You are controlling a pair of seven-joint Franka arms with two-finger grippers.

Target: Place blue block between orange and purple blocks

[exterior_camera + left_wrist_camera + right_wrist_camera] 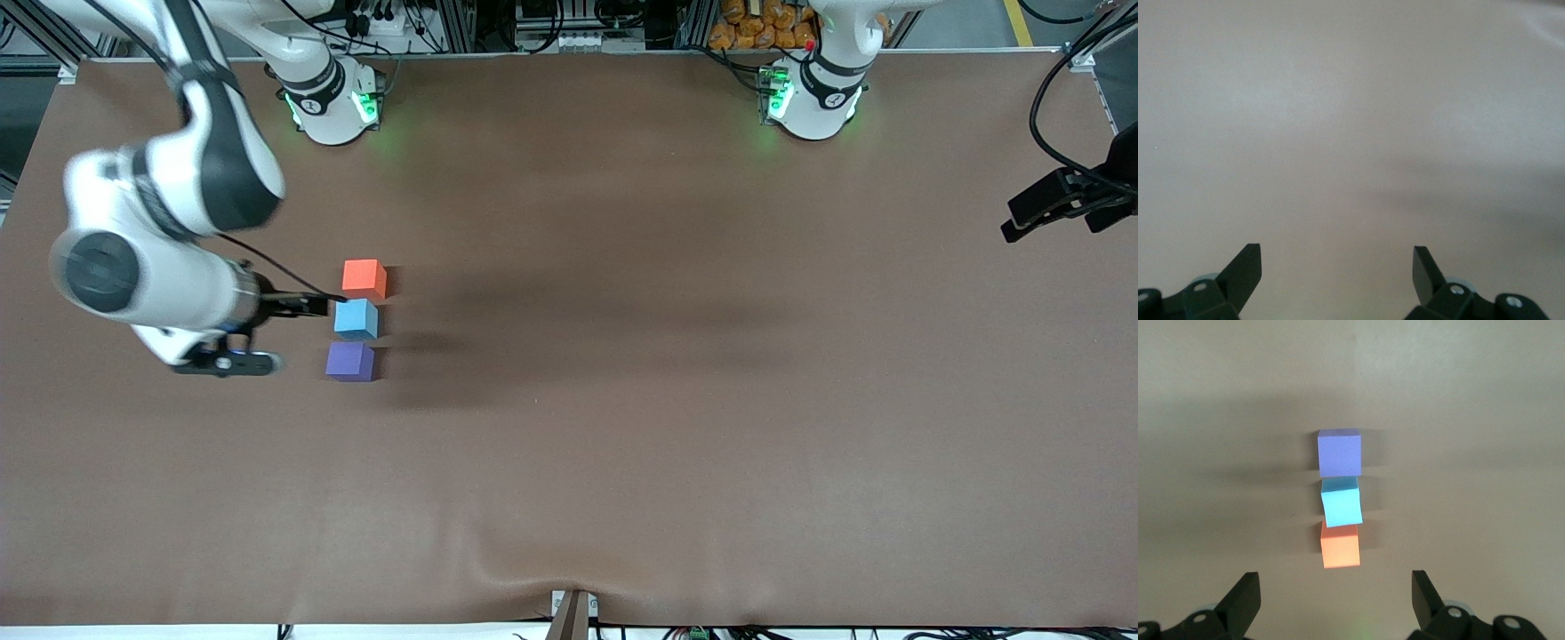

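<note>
The orange block (pixel 364 277), the blue block (pixel 356 318) and the purple block (pixel 350 362) stand in a tight row on the table. The blue one is in the middle and turned slightly. In the right wrist view the row runs purple (pixel 1339 453), blue (pixel 1341 501), orange (pixel 1339 545). My right gripper (pixel 293 307) is open and empty (pixel 1335 581). It is up in the air beside the row, toward the right arm's end of the table. My left gripper (pixel 1022 218) is open and empty (pixel 1337 257) and waits at the left arm's end.
The brown table cover (pixel 622 444) has a small ripple at the edge nearest the front camera (pixel 533 569). Black cables (pixel 1058 107) hang near the left gripper. The left wrist view shows only bare table (pixel 1351 133).
</note>
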